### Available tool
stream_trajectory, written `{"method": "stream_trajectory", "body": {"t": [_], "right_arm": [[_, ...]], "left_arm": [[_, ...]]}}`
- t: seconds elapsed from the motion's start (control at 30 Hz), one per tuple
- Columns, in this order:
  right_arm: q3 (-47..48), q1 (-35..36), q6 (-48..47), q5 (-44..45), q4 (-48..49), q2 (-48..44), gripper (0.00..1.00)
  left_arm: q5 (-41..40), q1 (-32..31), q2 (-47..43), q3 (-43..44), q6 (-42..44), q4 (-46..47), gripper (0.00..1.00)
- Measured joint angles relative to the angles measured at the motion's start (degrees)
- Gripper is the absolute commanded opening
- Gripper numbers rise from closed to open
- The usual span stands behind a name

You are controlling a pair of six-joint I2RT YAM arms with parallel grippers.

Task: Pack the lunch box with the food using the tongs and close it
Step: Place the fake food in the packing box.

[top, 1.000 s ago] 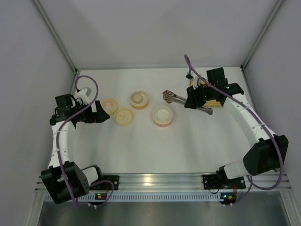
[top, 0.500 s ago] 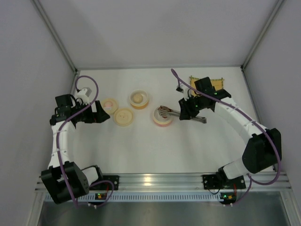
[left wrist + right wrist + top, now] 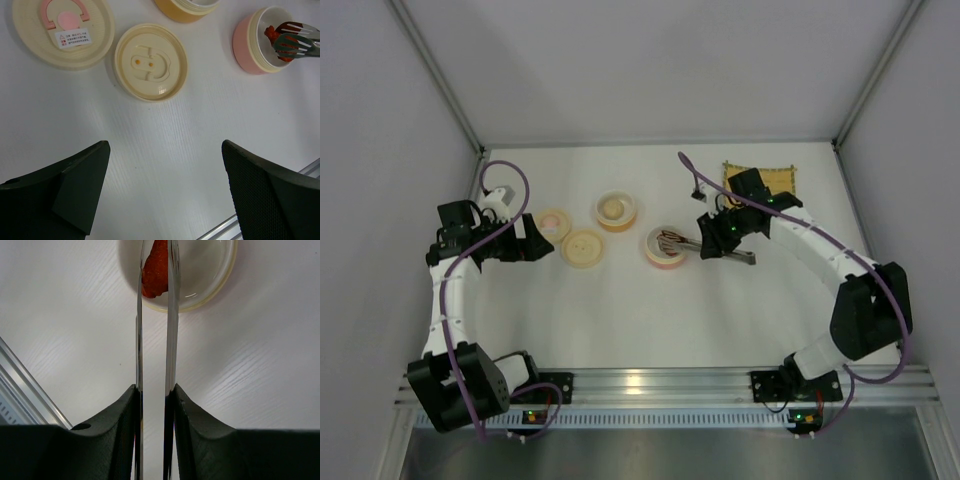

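Red food [image 3: 155, 270] sits in pink bowl [image 3: 245, 50]; tongs [image 3: 171, 330] flank it.

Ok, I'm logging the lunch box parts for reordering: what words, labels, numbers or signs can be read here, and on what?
White sticker on the large round cream lid with a pink arch: a red warning triangle beside lines of print, too small to read.
Smaller round cream lid: moulded relief with two orange dots, no letters.
Nothing else carries text.
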Motion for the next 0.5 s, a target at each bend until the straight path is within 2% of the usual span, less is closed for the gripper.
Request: {"method": "stream_trajectory", "body": {"t": [0.27,0.37,0.5], "right_arm": [[0.0,0.5,1.0,-0.2,1.5,2.7,0.03],[0.0,0.7,1.5,-0.7,2.1,3.4,0.09],[0.0,0.8,1.9,-1.3,2.3,4.3,0.23]], "left_arm": [[0.0,0.0,0.0,0.0,0.0,0.0,0.98],[0.0,0.0,0.1,0.0,0.0,0.0,0.98],[-0.1,0.0,0.5,0.0,0.0,0.0,0.98]]}}
